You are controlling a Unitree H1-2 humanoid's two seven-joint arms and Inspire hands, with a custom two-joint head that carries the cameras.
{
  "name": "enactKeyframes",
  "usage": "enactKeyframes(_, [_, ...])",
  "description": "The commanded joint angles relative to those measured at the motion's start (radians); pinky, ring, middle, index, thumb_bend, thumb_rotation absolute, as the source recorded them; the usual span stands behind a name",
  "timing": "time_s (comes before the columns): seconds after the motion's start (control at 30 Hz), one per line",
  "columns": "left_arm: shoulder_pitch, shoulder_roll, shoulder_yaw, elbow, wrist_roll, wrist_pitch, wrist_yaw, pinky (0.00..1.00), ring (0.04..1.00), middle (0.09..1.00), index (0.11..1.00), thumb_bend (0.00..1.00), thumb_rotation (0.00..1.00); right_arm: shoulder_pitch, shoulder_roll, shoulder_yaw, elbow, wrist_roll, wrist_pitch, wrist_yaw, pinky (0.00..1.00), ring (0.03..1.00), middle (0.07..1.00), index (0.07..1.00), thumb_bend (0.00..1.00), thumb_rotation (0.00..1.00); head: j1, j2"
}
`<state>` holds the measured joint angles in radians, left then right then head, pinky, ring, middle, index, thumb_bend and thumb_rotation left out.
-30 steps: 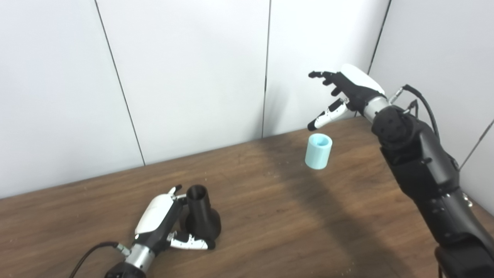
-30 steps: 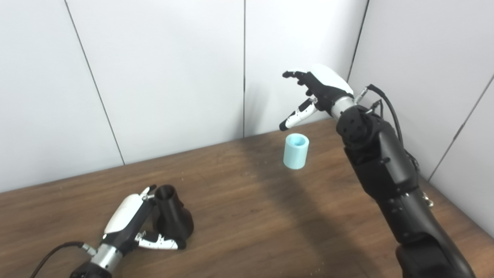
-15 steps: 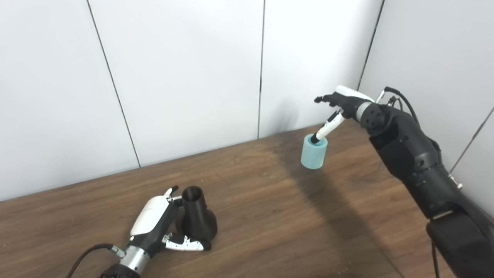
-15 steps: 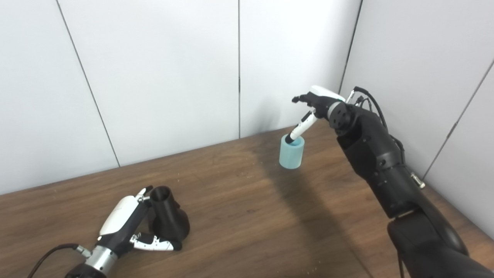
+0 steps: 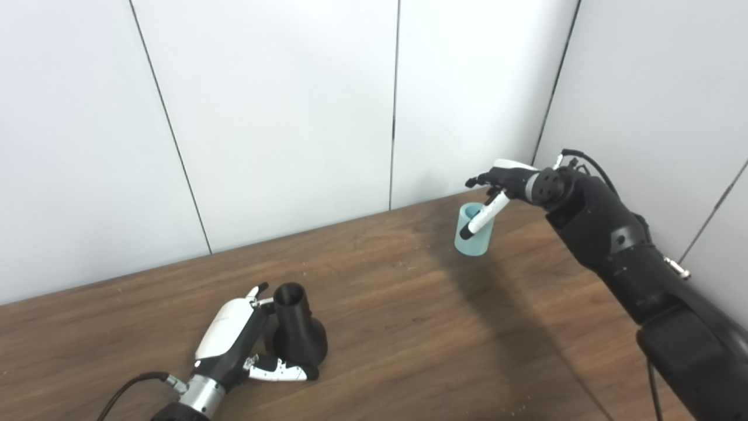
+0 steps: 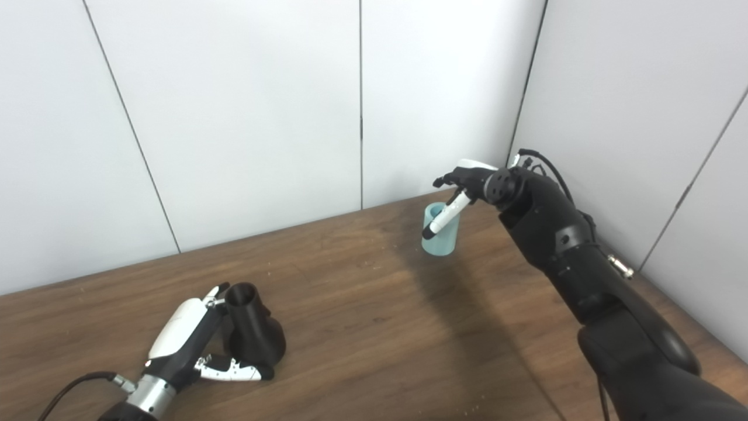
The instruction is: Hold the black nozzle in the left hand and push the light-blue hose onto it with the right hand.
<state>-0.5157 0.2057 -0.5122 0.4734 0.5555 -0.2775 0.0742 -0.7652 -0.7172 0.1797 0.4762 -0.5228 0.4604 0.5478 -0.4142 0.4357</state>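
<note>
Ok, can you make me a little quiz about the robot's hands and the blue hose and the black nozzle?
1. True or false: the hose lies flat on the table.
2. Which hand is beside the nozzle?
A. left hand
B. right hand
3. Fill in: the nozzle's open mouth points ____.

Key: 1 false, it stands upright with the right hand at it. 2 A. 3 up.
</note>
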Motion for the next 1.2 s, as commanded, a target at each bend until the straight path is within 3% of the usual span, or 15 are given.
enactKeyframes(0.0, [0.066,0.061,-0.021,0.053,0.068,0.067,-0.064,1.0,0.683,0.485,0.488,0.53,0.0,-0.058,-0.017,0.002,0.005,0.004,-0.028,-0.032,0.76,0.873,0.96,0.905,1.0,0.28,-0.004,0.0])
enactKeyframes(0.23, [0.069,0.058,-0.02,0.046,0.064,0.068,-0.071,1.0,0.683,0.485,0.487,0.53,0.0,-0.042,0.005,0.024,-0.011,0.009,-0.052,-0.071,0.68,0.804,0.915,0.885,0.97,0.2,-0.003,0.008])
enactKeyframes(0.43, [0.079,0.057,-0.018,0.036,0.061,0.072,-0.077,1.0,0.683,0.49,0.483,0.53,0.0,-0.017,0.011,0.035,0.002,-0.026,-0.199,-0.222,0.6,0.712,0.786,0.771,0.79,0.09,0.005,0.017])
enactKeyframes(0.57, [0.077,0.055,-0.015,0.038,0.058,0.075,-0.082,1.0,0.684,0.493,0.482,0.53,0.0,-0.009,0.007,0.051,0.019,-0.052,-0.26,-0.278,0.63,0.717,0.719,0.703,0.76,0.05,0.006,0.019])
enactKeyframes(0.67, [0.076,0.055,-0.012,0.031,0.056,0.079,-0.087,1.0,0.684,0.493,0.482,0.53,0.0,-0.008,0.008,0.056,0.021,-0.067,-0.253,-0.289,0.62,0.697,0.688,0.674,0.75,0.03,0.013,0.024])
enactKeyframes(0.7, [0.077,0.056,-0.01,0.025,0.055,0.081,-0.089,1.0,0.684,0.493,0.482,0.53,0.0,-0.008,0.01,0.054,0.023,-0.068,-0.248,-0.294,0.58,0.646,0.656,0.65,0.74,0.01,0.016,0.027])
enactKeyframes(0.77, [0.079,0.056,-0.008,0.017,0.054,0.085,-0.092,1.0,0.684,0.493,0.482,0.53,0.0,-0.007,0.012,0.049,0.03,-0.067,-0.245,-0.302,0.52,0.565,0.525,0.532,0.57,0.0,0.016,0.027])
enactKeyframes(0.8, [0.08,0.056,-0.007,0.014,0.053,0.087,-0.093,1.0,0.684,0.491,0.483,0.53,0.0,-0.005,0.012,0.046,0.03,-0.065,-0.243,-0.306,0.49,0.54,0.51,0.513,0.55,0.0,0.016,0.031])
enactKeyframes(0.83, [0.081,0.057,-0.006,0.011,0.053,0.088,-0.095,1.0,0.684,0.488,0.486,0.53,0.0,-0.003,0.013,0.045,0.029,-0.064,-0.241,-0.309,0.47,0.48,0.516,0.502,0.53,0.0,0.016,0.031])
enactKeyframes(0.9, [0.082,0.058,-0.005,0.01,0.052,0.089,-0.095,1.0,0.684,0.486,0.487,0.53,0.0,-0.001,0.014,0.041,0.026,-0.062,-0.235,-0.313,0.45,0.449,0.522,0.494,0.52,0.0,0.016,0.032])
enactKeyframes(1.17, [0.081,0.061,-0.003,0.011,0.053,0.095,-0.098,1.0,0.678,0.481,0.491,0.53,0.0,-0.002,0.014,0.044,0.047,-0.059,-0.23,-0.319,0.46,0.452,0.522,0.478,0.52,0.0,0.018,0.039])
